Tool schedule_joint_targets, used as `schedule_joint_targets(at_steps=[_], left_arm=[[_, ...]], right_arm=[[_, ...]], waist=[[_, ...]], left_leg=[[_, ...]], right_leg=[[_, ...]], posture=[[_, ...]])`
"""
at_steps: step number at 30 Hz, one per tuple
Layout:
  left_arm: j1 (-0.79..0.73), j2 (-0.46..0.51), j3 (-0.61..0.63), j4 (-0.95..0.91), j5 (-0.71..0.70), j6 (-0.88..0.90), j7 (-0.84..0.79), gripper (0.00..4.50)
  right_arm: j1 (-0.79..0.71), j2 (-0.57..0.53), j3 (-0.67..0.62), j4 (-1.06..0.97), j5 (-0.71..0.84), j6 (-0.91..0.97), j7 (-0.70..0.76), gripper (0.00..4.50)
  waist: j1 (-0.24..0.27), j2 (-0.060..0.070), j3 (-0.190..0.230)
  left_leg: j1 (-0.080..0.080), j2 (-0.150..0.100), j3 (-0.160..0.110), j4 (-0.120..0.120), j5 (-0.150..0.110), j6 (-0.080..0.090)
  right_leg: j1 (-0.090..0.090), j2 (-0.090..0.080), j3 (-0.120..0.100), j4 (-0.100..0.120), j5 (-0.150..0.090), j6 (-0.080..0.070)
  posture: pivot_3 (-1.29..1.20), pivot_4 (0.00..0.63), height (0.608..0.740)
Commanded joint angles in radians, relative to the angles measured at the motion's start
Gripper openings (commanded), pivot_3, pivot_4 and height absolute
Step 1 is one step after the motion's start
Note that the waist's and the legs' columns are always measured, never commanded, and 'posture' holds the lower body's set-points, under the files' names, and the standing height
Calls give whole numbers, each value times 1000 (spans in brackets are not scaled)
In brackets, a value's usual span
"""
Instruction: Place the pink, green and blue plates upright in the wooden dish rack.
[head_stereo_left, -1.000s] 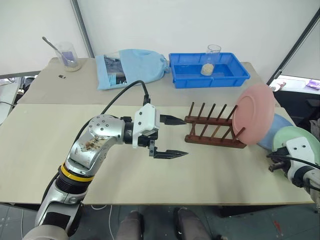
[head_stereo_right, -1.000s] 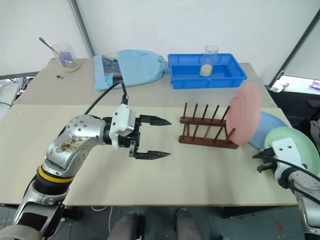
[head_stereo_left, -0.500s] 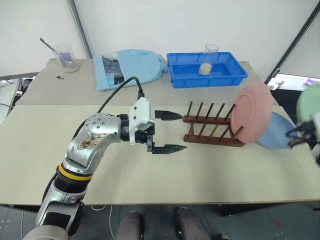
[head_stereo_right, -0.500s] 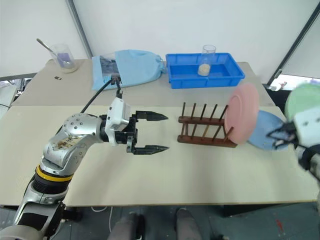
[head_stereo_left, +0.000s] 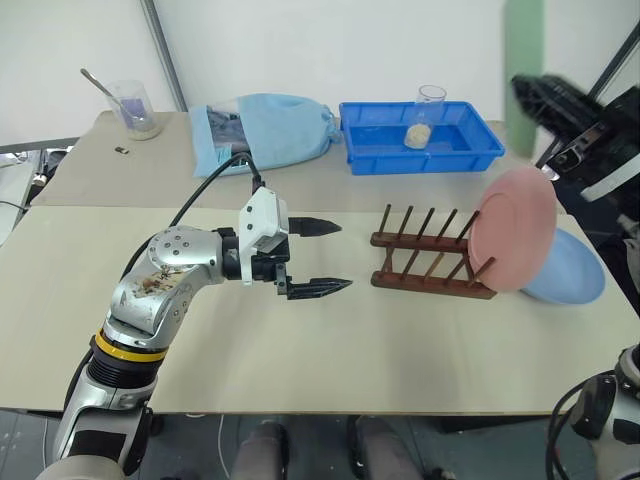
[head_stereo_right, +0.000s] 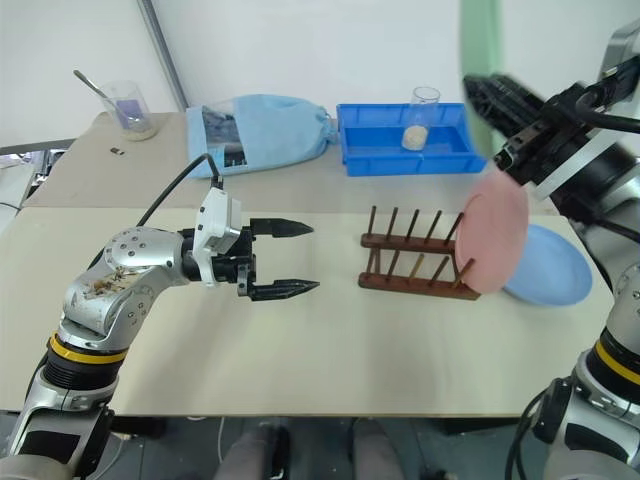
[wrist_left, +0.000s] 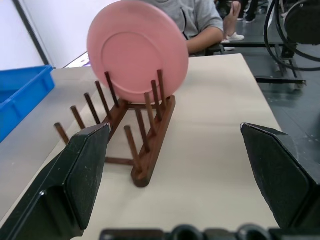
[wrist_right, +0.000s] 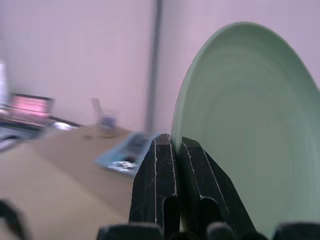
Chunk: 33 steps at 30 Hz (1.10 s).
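Wooden dish rack (head_stereo_left: 432, 255) sits on the desk (head_stereo_left: 400, 340), directly ahead of the left gripper (head_stereo_left: 318, 257), whose jaws stand spread wide with nothing between them. A pink plate (head_stereo_left: 513, 243) stands upright at the rack's far end from those jaws, leaning between the last pegs. Beyond it, a blue plate (head_stereo_left: 570, 270) lies flat on the desk, partly hidden behind the pink one. The right gripper (head_stereo_right: 487, 98), raised high above the rack, has its jaws pinching the rim of a green plate (wrist_right: 250, 125); seen edge-on from the head, that plate is blurred and cut off at the top of the picture. Farther off are a blue tray (head_stereo_left: 415, 140) holding a glass jar (head_stereo_left: 425, 115), and a light-blue cloth bag (head_stereo_left: 265, 135). No writing or brand can be read anywhere. In the left wrist view, a seated person's grey sleeve (wrist_left: 200, 20) shows behind the pink plate.
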Motion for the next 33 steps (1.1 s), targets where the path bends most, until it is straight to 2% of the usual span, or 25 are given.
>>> schedule_joint_targets(at_steps=[1, 6, 11, 19, 27, 33], left_arm=[[-6, 9, 7, -30, 3, -26, -12, 4500], [-31, -3, -16, -14, 20, -57, -25, 4500], [-51, -22, -9, -8, 2, -42, -21, 4500], [-60, -13, 8, -4, -10, -37, -26, 4500], [-69, -21, 30, -11, -61, -7, -20, 4500], [-77, -20, 29, -1, -53, -13, -17, 4500]], right_arm=[[21, 3, -73, 10, 220, 58, -94, 25], [90, 3, -62, 78, 371, 70, -197, 25], [163, -6, -39, 117, 398, 53, -225, 25], [190, -12, -36, 172, 536, 45, -336, 25], [198, -27, -16, 208, 582, 34, -406, 25], [187, -37, 18, 243, 554, 30, -442, 25]], waist=[[3, 0, 0], [4, 0, 0], [2, 0, 0], [-5, 0, 0], [-4, 0, 0], [-4, 0, 0]], left_leg=[[-1, 0, 0, 0, 0, 0], [-1, -1, 0, 1, 0, 0], [0, -1, 0, 2, 0, 0], [1, 0, 1, 3, 0, 0], [0, 0, 1, 3, 0, 0], [0, 0, 1, 3, 0, 0]], right_leg=[[-1, 0, 0, 0, 0, 0], [0, 0, 0, -1, -2, 1], [0, 2, 0, 1, -4, -1], [1, 2, 0, 2, -3, -1], [1, 2, 1, 0, -3, 0], [1, 2, 1, 1, -3, -1]], posture=[[0, 150, 740], [0, 150, 740], [0, 150, 740], [0, 150, 740], [0, 150, 740], [0, 150, 740]])
